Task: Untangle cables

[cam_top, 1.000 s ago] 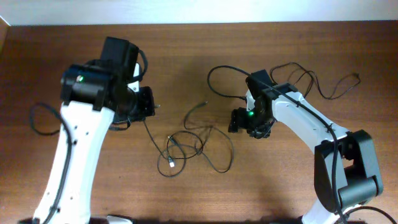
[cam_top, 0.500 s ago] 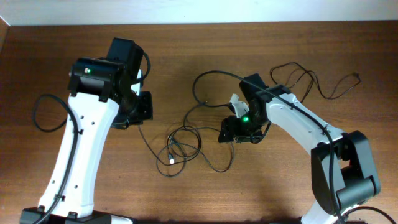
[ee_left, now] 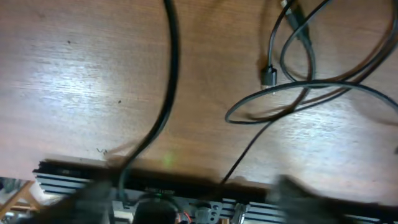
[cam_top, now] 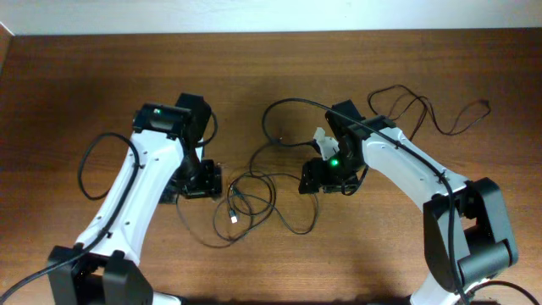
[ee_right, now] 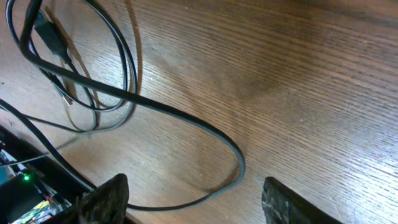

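Observation:
The cables [cam_top: 236, 199] lie as thin black loops on the brown table between my two arms, with a small plug end [cam_top: 233, 221] at the front. My left gripper [cam_top: 210, 180] sits just left of the loops. In the left wrist view this gripper [ee_left: 193, 190] is open and blurred, with one cord [ee_left: 169, 81] running toward it and a plug [ee_left: 268, 76] farther off. My right gripper [cam_top: 309, 180] sits at the loops' right side. In its own view it [ee_right: 194, 186] is open, and a cord's bend [ee_right: 239, 163] lies on the wood between the fingers, not pinched.
Another thin cord [cam_top: 421, 110] sprawls behind the right arm toward the back right. A long arc of cord [cam_top: 292, 102] runs from the loops over to the right arm. A thick arm cable [cam_top: 89, 165] loops out on the left. The table's back edge borders a white wall [cam_top: 271, 15].
My left arm has come down and back, close to the loops, and its gripper has gone from shut to open. The right gripper moved left toward the loops, then held still.

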You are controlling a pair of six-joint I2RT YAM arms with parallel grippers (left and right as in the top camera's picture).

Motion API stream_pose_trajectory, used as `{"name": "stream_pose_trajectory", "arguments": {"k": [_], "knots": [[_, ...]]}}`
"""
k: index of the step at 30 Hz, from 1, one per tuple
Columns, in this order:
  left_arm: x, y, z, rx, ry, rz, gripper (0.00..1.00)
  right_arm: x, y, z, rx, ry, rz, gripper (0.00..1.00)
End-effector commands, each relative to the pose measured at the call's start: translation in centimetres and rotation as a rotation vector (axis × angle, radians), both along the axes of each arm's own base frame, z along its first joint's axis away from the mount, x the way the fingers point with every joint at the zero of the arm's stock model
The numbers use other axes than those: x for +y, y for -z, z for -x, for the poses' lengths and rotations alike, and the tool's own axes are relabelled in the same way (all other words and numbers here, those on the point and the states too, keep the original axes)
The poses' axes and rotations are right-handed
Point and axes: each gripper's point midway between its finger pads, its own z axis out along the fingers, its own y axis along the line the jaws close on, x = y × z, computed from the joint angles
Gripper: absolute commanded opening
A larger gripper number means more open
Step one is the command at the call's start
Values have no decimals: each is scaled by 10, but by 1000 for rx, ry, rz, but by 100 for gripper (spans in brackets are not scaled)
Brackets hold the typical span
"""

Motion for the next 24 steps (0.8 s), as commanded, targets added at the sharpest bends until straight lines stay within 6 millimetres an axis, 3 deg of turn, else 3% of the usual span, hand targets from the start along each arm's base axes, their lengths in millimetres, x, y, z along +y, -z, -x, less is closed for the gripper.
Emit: {"name": "stream_pose_trajectory", "arguments": {"k": [1, 5, 9, 15, 20, 24], "knots": [[6, 8, -3, -13, -4, -29, 99, 0, 4, 2, 6, -12, 12, 74], [7, 10, -19, -75, -24, -19, 99, 14, -2, 10, 8, -75, -58, 81], [19, 9, -36, -117, -210, 127, 99, 57, -22, 36, -18, -285, -275, 88], [58, 5, -64, -230, -410, 246, 99, 117, -26, 63, -133, -483, -342, 85], [59, 5, -64, -230, -416, 246, 99, 128, -5, 58, -238, -463, -142, 75], [60, 6, -64, -230, -416, 242, 99, 135, -2, 60, -290, -496, -105, 67]]}}
